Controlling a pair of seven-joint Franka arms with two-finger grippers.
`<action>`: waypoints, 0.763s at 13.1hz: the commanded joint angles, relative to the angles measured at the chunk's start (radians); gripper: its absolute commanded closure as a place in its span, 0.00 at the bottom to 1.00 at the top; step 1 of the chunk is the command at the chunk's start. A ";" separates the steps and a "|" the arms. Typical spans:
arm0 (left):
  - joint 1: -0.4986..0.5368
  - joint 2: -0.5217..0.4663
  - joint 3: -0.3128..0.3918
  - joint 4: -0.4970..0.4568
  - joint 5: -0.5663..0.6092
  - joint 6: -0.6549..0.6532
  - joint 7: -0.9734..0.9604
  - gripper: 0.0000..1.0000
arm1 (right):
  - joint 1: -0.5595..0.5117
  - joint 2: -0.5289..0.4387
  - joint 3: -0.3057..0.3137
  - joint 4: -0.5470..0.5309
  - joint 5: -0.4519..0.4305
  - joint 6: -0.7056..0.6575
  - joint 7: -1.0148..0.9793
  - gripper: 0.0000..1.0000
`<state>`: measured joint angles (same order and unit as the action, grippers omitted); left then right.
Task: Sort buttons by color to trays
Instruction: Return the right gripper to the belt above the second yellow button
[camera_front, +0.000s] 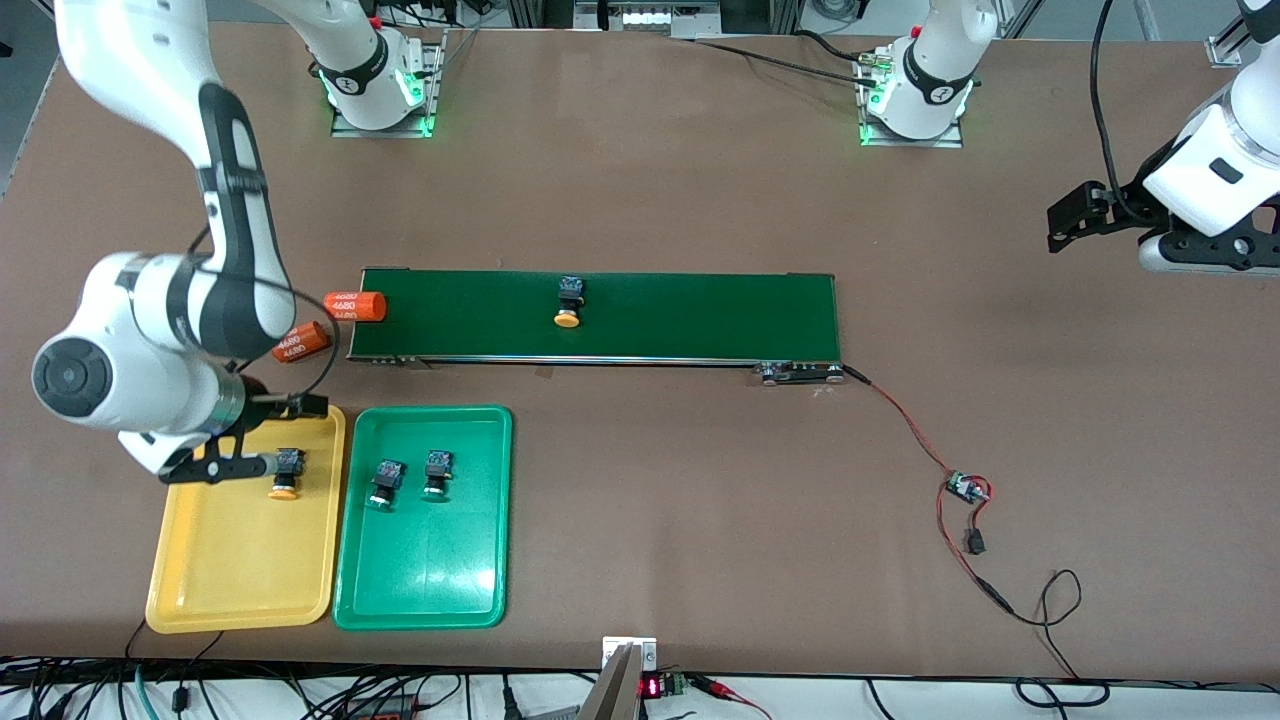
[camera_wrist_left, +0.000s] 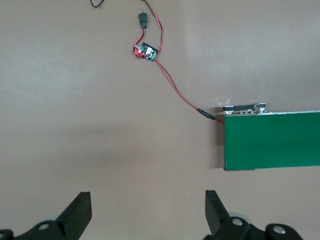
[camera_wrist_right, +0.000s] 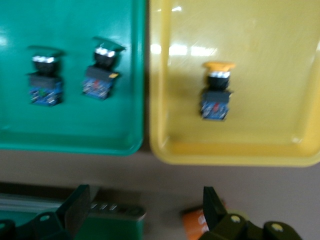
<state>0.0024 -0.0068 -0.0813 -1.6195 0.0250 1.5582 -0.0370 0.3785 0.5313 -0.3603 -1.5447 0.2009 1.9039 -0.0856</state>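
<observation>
The right gripper (camera_front: 262, 437) hangs with its fingers spread and empty over the yellow tray's edge nearest the belt, above the shallow yellow plastic tray (camera_front: 215, 590) with rounded corners, where one yellow-capped push-button with a black body (camera_front: 287, 473) lies on its side near that same edge. That drop looks finished, so the step in hand is, by my reading, the fetching of the last piece: the second yellow-capped push-button (camera_front: 569, 303), lying about midway along the long dark-green belt (camera_front: 700, 315). The next move calls for the right arm to travel over the belt, come down with fingers either side of the black body, and close. The matching green plastic tray (camera_front: 425, 590) holds two green-capped push-buttons (camera_front: 385, 483) (camera_front: 437, 474) side by side near its belt-side edge. Counted: four buttons, two trays, two orange cylinders with white print (camera_front: 357, 306) at the belt's end by the right arm. The left gripper (camera_wrist_left: 148, 210) waits, released, over bare brown tabletop (camera_front: 1000, 250) off the belt's left-arm end.
</observation>
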 joint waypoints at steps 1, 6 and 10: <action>0.001 -0.005 -0.008 0.015 0.030 -0.020 -0.006 0.00 | 0.101 -0.181 0.001 -0.205 0.011 0.015 0.142 0.00; 0.001 -0.005 -0.008 0.015 0.030 -0.020 -0.006 0.00 | 0.299 -0.206 0.001 -0.253 0.008 0.029 0.383 0.00; 0.001 -0.005 -0.008 0.015 0.030 -0.021 -0.006 0.00 | 0.437 -0.165 0.001 -0.267 0.009 0.090 0.585 0.00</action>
<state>0.0024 -0.0069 -0.0816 -1.6191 0.0250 1.5582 -0.0370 0.7612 0.3585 -0.3503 -1.7917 0.2018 1.9573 0.4293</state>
